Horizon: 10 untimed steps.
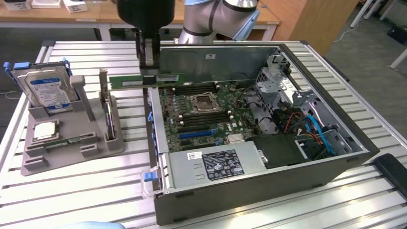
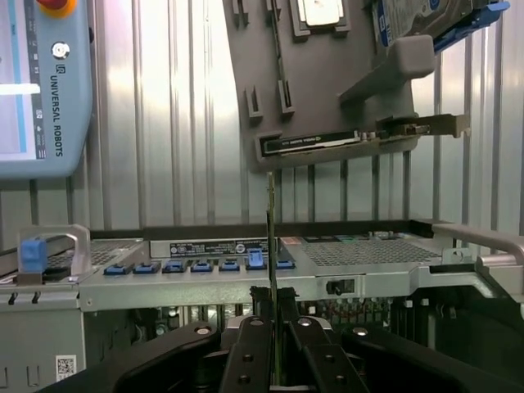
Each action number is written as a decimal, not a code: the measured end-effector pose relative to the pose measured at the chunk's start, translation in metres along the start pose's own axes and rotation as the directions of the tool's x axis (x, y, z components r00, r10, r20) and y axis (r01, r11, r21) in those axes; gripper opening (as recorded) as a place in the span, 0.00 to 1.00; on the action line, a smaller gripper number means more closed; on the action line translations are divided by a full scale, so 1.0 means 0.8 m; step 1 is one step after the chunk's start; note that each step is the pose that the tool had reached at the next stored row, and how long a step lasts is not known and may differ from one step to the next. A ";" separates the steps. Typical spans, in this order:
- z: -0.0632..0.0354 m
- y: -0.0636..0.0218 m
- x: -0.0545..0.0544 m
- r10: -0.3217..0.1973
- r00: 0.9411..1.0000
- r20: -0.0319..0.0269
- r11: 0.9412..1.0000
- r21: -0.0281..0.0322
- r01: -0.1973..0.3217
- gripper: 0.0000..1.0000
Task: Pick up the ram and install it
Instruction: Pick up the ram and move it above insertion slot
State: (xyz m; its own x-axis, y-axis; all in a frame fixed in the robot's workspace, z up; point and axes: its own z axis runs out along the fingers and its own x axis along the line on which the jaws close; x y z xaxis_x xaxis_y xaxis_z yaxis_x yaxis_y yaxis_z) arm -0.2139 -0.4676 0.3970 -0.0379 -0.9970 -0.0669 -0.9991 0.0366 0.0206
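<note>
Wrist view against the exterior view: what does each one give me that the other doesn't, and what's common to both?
Wrist view: the teach pendant, and the ram seen edge-on as a thin line. Exterior view: the motherboard with its CPU socket, the power supply, and the ram's broad green face, held level. Both: the gripper shut on the ram, the grey holder, the hard drive and the computer case.

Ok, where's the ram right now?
In the exterior view the ram hangs clamped in the gripper above the computer case, at its edge on that view's left, between the grey parts holder and the motherboard.
</note>
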 end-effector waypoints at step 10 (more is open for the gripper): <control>0.000 -0.034 0.000 0.000 1.000 0.000 1.000 -0.002 0.000 0.14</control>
State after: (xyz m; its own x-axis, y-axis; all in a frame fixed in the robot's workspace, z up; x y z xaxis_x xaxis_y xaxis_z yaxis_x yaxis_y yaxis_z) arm -0.1867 -0.4682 0.3967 -0.0380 -0.9970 -0.0668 -0.9991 0.0366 0.0225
